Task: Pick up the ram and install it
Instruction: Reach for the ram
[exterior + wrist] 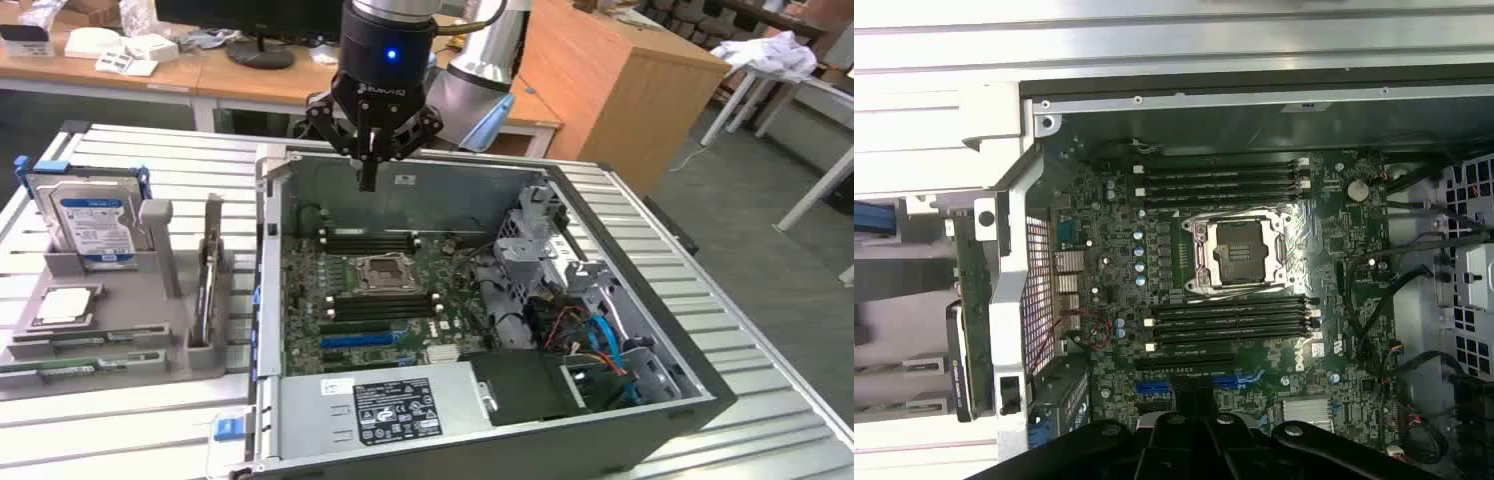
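- As the gripper hangs over the open computer case with its 2 fingers pressed together and nothing between them, I judge that the step in hand is the fetching of the ram, not the installing.
- The ram is outside the case. It stands on its long edge in the grey tray at the exterior view's left, just beside the case wall and well apart from the gripper.
- To do this step well, I think the fingers must spread before they reach the stick and take it at the middle of its upper edge, so that it hangs level.
- I would lift it straight up out of its groove, because a tilted pull can jam it.
- The hard drive stands in the same tray, so I keep clear of it.
- The ram looks long, narrow and very thin. I see mostly its edge, and I cannot make out its chips.
- The black memory slots, in 2 groups, seem empty.
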Robot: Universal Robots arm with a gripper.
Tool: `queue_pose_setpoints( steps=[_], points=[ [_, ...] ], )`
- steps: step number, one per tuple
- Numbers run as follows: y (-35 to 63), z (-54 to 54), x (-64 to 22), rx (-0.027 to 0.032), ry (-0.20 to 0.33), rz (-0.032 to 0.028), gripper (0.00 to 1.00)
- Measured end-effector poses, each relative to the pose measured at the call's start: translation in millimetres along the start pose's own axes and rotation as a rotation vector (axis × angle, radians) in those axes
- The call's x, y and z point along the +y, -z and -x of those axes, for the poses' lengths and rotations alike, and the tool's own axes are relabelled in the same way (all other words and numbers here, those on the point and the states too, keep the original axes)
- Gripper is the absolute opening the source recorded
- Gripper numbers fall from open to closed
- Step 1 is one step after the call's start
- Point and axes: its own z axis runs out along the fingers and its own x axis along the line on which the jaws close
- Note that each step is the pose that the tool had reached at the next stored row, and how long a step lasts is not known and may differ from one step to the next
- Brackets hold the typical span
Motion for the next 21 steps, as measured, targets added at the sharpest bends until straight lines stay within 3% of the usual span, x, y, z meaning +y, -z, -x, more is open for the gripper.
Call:
queue_pose_setpoints(
  steps=[12, 21],
  points=[
    [-0.1, -0.5, 0.0, -0.0001, 0.000, 0.0002, 0.11],
    [0.1, -12.0, -0.9, 0.0000, 0.000, 0.0000, 0.11]
  ],
)
